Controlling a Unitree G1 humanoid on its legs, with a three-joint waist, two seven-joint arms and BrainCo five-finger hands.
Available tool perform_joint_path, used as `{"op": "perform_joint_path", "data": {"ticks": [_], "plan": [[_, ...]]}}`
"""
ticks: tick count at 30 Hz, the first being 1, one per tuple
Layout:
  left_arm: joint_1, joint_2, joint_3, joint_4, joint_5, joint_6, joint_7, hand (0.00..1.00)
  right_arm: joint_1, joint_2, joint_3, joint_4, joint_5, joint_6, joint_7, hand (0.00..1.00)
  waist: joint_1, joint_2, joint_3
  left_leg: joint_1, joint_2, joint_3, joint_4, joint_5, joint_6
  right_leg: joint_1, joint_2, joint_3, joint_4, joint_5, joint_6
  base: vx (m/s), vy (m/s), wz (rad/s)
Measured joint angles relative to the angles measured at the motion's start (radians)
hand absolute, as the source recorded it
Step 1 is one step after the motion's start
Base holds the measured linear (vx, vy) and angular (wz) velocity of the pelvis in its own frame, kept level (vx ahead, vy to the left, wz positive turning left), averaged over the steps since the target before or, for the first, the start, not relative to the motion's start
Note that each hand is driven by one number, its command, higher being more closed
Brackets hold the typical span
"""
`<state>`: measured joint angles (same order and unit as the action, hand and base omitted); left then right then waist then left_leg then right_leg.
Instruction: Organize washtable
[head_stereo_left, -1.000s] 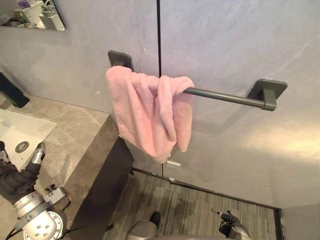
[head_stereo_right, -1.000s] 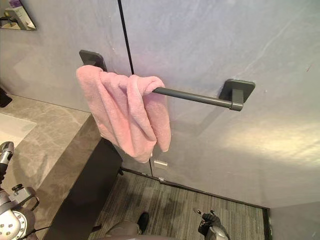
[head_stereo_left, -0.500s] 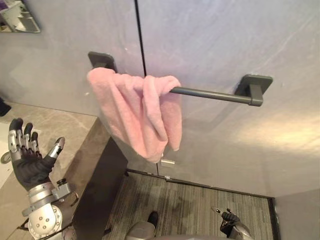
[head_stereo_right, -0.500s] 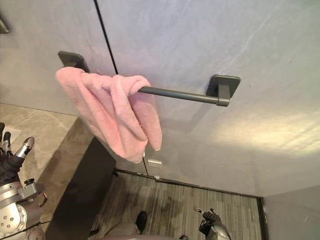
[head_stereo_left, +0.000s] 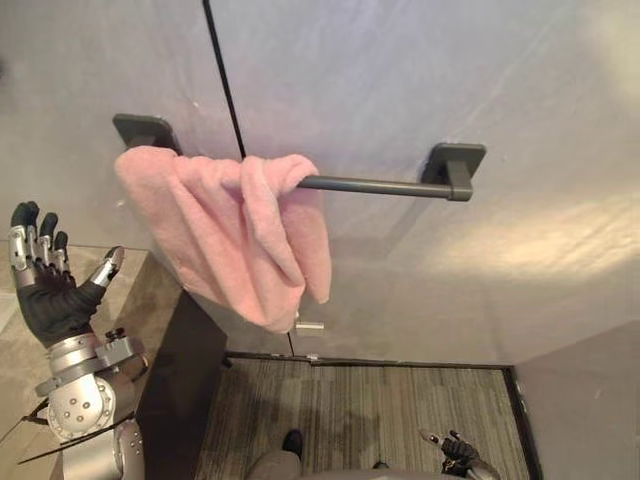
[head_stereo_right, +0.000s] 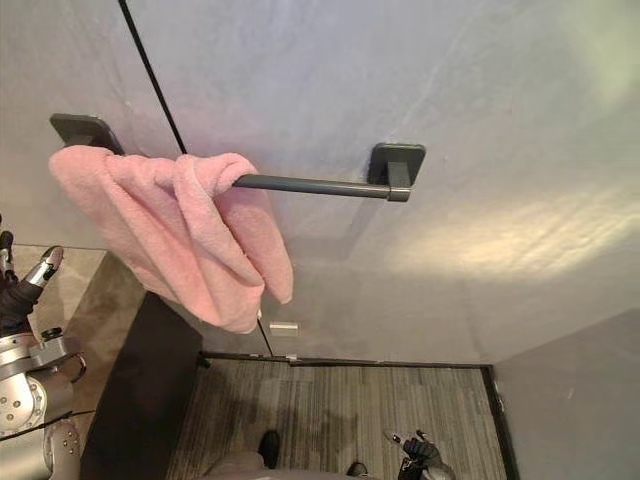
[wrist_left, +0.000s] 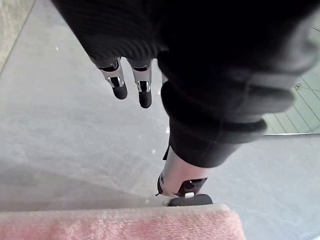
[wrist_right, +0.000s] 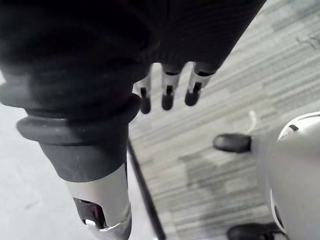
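Observation:
A pink towel (head_stereo_left: 232, 229) hangs bunched over the left end of a dark wall bar (head_stereo_left: 370, 185), and its edge shows in the left wrist view as the pink towel (wrist_left: 120, 224). My left hand (head_stereo_left: 48, 290) is raised at the left, fingers straight and spread, holding nothing, a little left of and below the towel. In its wrist view the left hand (wrist_left: 132, 85) faces the grey wall. My right hand (head_stereo_left: 452, 448) hangs low at the bottom right over the floor, with relaxed fingers (wrist_right: 167, 97) and nothing in them.
The stone washtable top (head_stereo_left: 140, 275) ends by my left hand, with a dark cabinet side (head_stereo_left: 185, 390) below it. A grey wall (head_stereo_left: 420, 90) fills the back. Striped grey carpet (head_stereo_left: 360, 410) lies below. A small white fitting (head_stereo_left: 310, 326) sits low on the wall.
The camera has swung right, so the towel bar slid left in view and the basin left the picture. My left hand moved level over the washtable and kept its fingers spread.

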<state>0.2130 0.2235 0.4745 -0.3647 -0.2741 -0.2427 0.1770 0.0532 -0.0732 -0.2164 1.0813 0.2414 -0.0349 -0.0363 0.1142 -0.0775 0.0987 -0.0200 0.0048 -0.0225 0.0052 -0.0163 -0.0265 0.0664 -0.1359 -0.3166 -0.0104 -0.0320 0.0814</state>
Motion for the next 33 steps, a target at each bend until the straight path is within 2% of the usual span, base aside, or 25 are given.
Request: {"op": "perform_joint_path", "data": {"ticks": [2,5,7,13,21,33], "plan": [[0.000,0.017,0.000,0.027,-0.007,0.003,-0.003,0.00,0.001,-0.001,0.003,-0.008,-0.005,0.000,0.001,0.00,-0.010,-0.002,-0.001,0.001,0.002,0.013,-0.002,0.000,0.000,-0.004,0.002,0.015,-0.007,0.008,0.000,-0.04,0.010,-0.22],[-0.001,0.083,0.000,0.100,-0.039,0.009,-0.026,0.00,0.002,-0.002,0.035,-0.026,-0.016,0.004,0.011,0.00,-0.017,-0.004,-0.003,0.012,0.007,0.041,-0.012,0.000,0.001,-0.005,0.008,0.041,-0.025,0.026,-0.005,-0.03,0.007,-0.30],[-0.002,0.116,-0.002,0.151,-0.069,0.031,-0.056,0.00,0.003,-0.003,0.050,-0.052,-0.018,0.004,0.019,0.00,-0.022,-0.004,-0.004,0.027,0.010,0.063,-0.033,0.002,0.000,-0.018,0.011,0.064,-0.029,0.033,-0.004,-0.05,0.003,-0.36],[-0.023,0.120,-0.023,0.245,-0.090,0.038,-0.082,0.00,0.011,-0.010,0.077,-0.055,-0.026,0.011,0.020,0.00,-0.020,-0.007,-0.005,0.054,0.011,0.095,-0.075,0.011,0.000,-0.019,0.014,0.090,-0.046,0.041,-0.002,0.00,0.007,-0.15],[-0.015,0.121,-0.034,0.296,-0.122,0.026,-0.082,0.00,0.010,-0.014,0.114,-0.093,-0.045,0.014,0.022,0.00,-0.015,-0.010,-0.008,0.064,0.010,0.114,-0.085,0.013,-0.001,-0.017,0.017,0.105,-0.061,0.054,-0.006,-0.01,0.000,-0.07],[0.007,0.122,-0.121,0.321,-0.162,0.044,-0.114,0.00,0.017,-0.014,0.132,-0.093,-0.056,0.017,0.027,0.00,-0.022,-0.017,-0.011,0.070,0.007,0.139,-0.098,0.026,-0.002,-0.027,0.012,0.131,-0.062,0.070,0.002,-0.06,-0.001,-0.06]]}}
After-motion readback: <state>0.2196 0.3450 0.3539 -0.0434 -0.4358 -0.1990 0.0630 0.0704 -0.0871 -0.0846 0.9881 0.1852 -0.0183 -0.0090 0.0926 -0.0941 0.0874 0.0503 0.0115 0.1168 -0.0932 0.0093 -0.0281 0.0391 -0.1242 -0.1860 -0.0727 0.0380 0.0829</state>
